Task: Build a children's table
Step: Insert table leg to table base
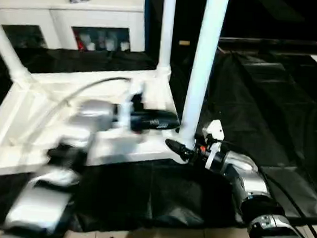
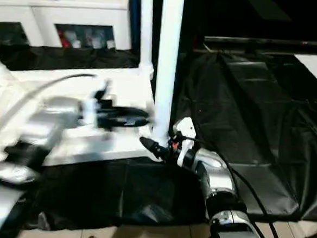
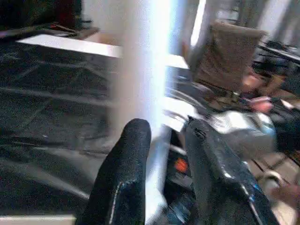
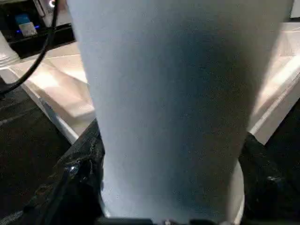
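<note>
1. The right gripper [image 1: 179,149] is clamped round the foot of the near white leg [image 1: 203,62]; in the right wrist view a black finger [image 4: 77,173] sits on either side of the tube, right where it enters its corner socket.
2. The left gripper [image 1: 166,121] reaches across the upturned table top [image 1: 34,107] toward the same leg. In the left wrist view its fingers [image 3: 123,173] stand a little apart with nothing between them, and the leg rises just beyond their tips.
3. The children's table lies upside down on a black sheet [image 1: 268,99], ribbed underside up, with a white glass-doored cabinet [image 1: 68,14] behind it.
4. Three legs show standing in sockets: the one held, a second [image 1: 167,27] at the far corner behind it, and a third [image 1: 8,51] leaning at the far left corner.
5. My judgement: the build is well advanced. The held leg probably still needs seating firmly; the near left corner is hidden by the left arm, so I cannot tell if a fourth leg is fitted.
</note>
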